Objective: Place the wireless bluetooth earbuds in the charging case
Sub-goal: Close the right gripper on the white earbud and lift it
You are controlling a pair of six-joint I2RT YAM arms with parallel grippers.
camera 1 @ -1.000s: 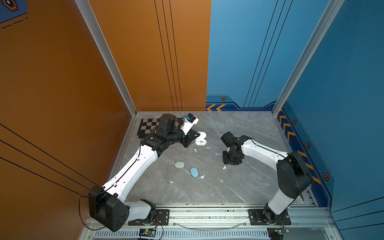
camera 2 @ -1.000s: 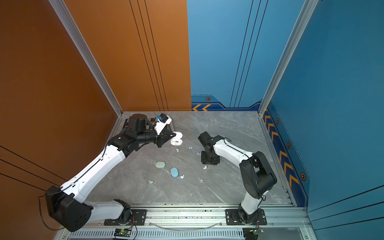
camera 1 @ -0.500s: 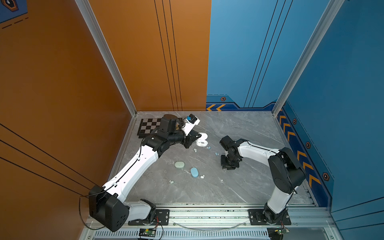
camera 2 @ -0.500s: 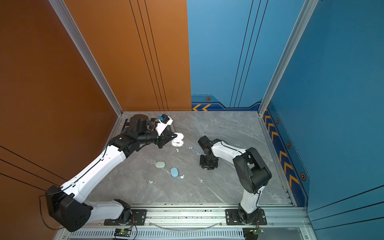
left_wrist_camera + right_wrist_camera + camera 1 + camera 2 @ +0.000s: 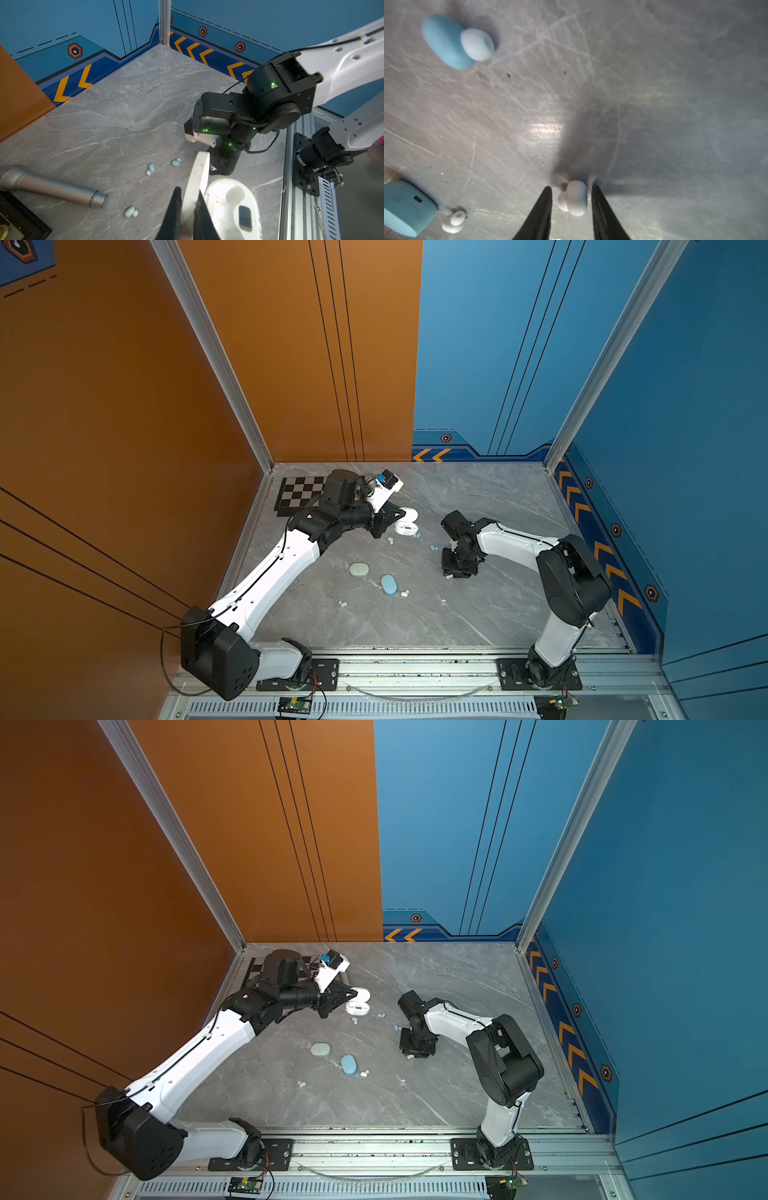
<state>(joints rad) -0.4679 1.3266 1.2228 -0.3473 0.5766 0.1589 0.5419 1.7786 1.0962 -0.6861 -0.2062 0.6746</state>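
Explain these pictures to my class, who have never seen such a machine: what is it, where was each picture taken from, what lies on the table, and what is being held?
These are two robot arms fixed at the front of a grey table, each ending in a two-fingered gripper. Two pictures look down from above, side by side and nearly alike; the other two come from cameras on the arms' wrists. On the table lie a closed green case, a closed blue case, tiny loose earbuds, a checkerboard and a silver microphone. The left gripper is shut on the raised lid of an open white case, holding the case up in the air. The right gripper is open, its fingers either side of a white earbud lying on the table.
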